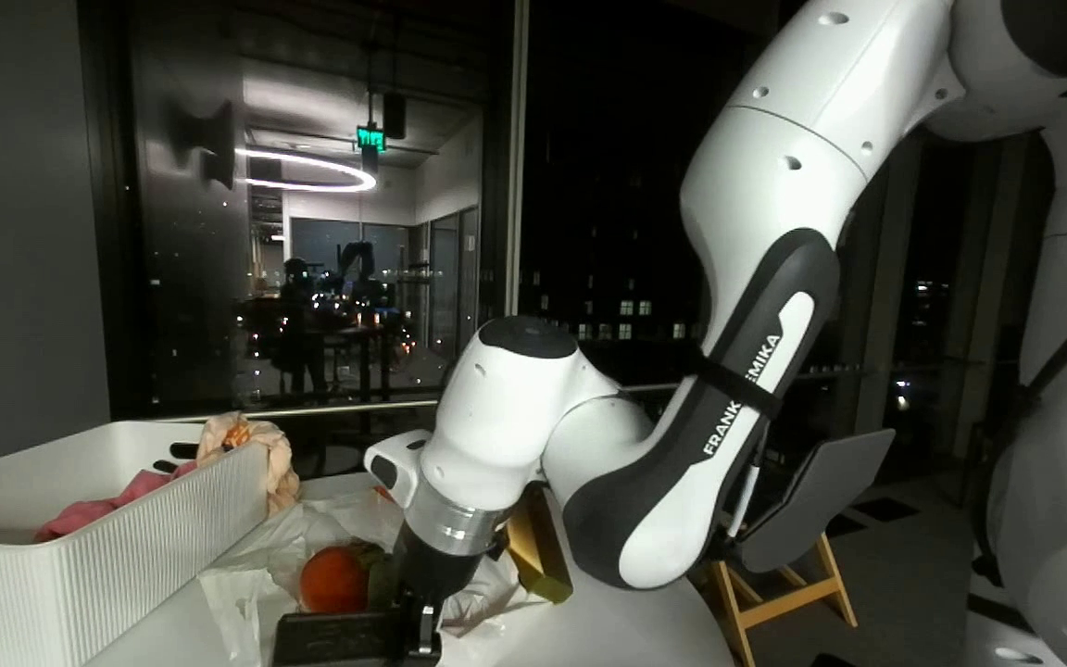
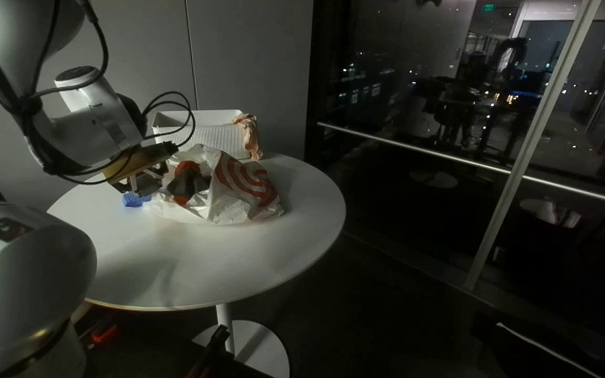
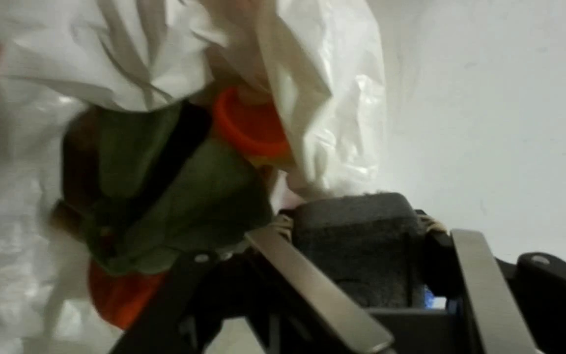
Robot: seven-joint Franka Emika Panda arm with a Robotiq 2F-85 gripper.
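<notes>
Between the two fingers of my gripper [image 3: 356, 223] is a dark grey block [image 3: 354, 246] with rounded corners, pressed from both sides. Tan bands wrap the fingertips against it. In an exterior view the same block [image 1: 334, 639] sticks out sideways from the gripper [image 1: 422, 625], low over the white table. Just beside the left finger in the wrist view lies a dark green soft item [image 3: 189, 196] with an orange-red part [image 3: 126, 295] under it. Crumpled around these is a white plastic bag [image 2: 244, 186] with red curved stripes. An orange ring-shaped piece [image 3: 251, 128] shows in its opening.
A white ribbed bin [image 1: 144, 537] stands near the bag, with pink cloth [image 1: 117, 500] inside and a peach cloth [image 1: 260, 454] over its rim. A blue object [image 2: 134, 199] lies below the gripper. The round table [image 2: 202, 273] has a curved edge. A gold bar [image 1: 538, 547] sits beside the wrist.
</notes>
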